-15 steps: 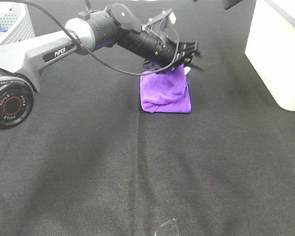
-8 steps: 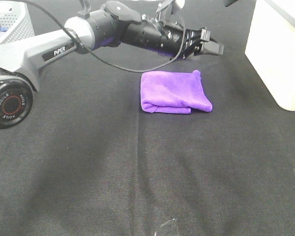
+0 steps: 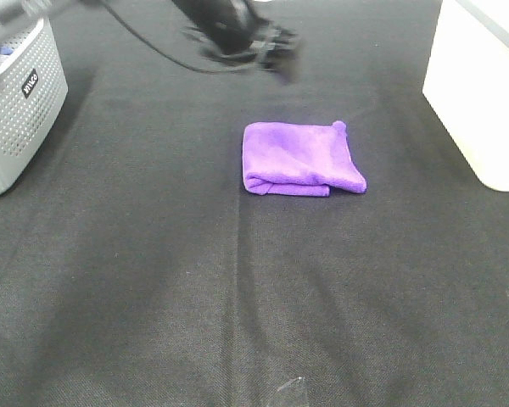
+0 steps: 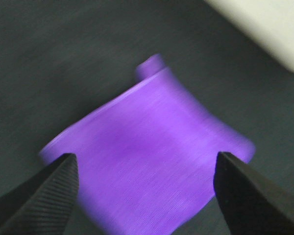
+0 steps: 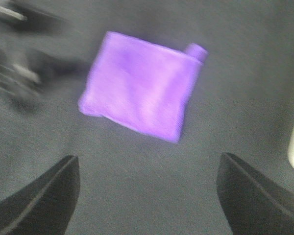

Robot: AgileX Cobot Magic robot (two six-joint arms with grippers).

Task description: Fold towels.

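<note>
A folded purple towel [image 3: 301, 159] is lying flat on the black table cloth [image 3: 237, 297], apart from both grippers. The left gripper [image 3: 271, 52] is hanging blurred above the cloth, beyond the towel's far edge and clear of it; its wrist camera is showing two dark fingers [image 4: 44, 193] spread wide with nothing between them, the towel [image 4: 152, 161] lying below the gap. The right gripper [image 5: 147, 196] is also standing wide open and empty, its fingers [image 5: 39, 196] framing bare cloth, with the towel [image 5: 142, 90] lying ahead of them and untouched. One small corner of the towel is sticking up at its far right end, and the layered edges are showing along its near side. A grey perforated basket [image 3: 17, 110] is sitting well off to the left gripper's side, and a cream box [image 3: 479, 93] is standing on the opposite side of the towel. Nothing is lying between either gripper and the towel.
</note>
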